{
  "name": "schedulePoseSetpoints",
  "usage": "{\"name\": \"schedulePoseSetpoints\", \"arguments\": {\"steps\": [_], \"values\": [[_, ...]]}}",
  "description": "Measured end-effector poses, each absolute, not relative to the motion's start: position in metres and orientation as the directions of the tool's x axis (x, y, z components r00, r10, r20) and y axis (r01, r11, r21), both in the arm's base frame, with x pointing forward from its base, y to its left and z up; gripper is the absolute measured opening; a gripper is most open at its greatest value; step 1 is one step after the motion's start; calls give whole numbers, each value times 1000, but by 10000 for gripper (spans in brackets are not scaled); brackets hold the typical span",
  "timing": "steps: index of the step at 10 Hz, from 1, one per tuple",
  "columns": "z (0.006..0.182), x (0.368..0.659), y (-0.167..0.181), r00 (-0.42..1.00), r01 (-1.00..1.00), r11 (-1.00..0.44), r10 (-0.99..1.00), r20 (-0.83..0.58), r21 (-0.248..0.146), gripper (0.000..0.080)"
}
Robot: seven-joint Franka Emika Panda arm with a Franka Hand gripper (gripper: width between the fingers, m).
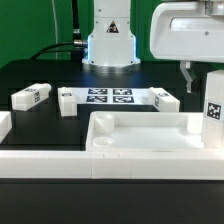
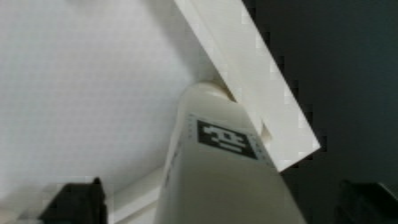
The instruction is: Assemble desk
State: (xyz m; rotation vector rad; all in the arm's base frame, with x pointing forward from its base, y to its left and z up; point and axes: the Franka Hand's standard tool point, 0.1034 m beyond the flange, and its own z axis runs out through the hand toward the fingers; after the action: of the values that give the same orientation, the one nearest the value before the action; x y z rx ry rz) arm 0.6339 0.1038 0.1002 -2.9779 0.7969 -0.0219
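Two dark fingertips [image 2: 71,205] of my claw [image 2: 217,207] stand wide apart in the wrist view. An upright leg [image 2: 222,150] with a square tag rises between them with room on either side, so my claw is released and grasps nothing. Beside that leg runs the rim of the desk top [image 2: 240,70]. In the exterior view my claw hangs at the upper right of the frame, just above the upright leg [image 1: 213,105]. That leg stands at the right end of the desk top [image 1: 140,121], which fills the lower middle. Behind it, on the black table [image 1: 40,75], three loose legs [image 1: 30,96] lie near the marker board [image 1: 110,96], two on the exterior view's left of it and one on its right. A long white rail [image 1: 40,163] crosses the foreground.
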Motion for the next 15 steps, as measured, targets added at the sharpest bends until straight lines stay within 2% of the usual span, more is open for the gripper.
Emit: {"name": "schedulePoseSetpoints", "arguments": {"steps": [4,5,6,10,14,15], "values": [[100,634,104,971,-236,-970,-237,19,-50,649],[102,635,106,993,-114,-993,-114,41,5,649],[102,635,108,998,39,-999,40,44,26,649],[103,635,108,931,361,-932,363,35,39,649],[103,636,104,853,520,-853,521,27,45,649],[103,636,104,856,515,-856,517,27,45,533]]}}
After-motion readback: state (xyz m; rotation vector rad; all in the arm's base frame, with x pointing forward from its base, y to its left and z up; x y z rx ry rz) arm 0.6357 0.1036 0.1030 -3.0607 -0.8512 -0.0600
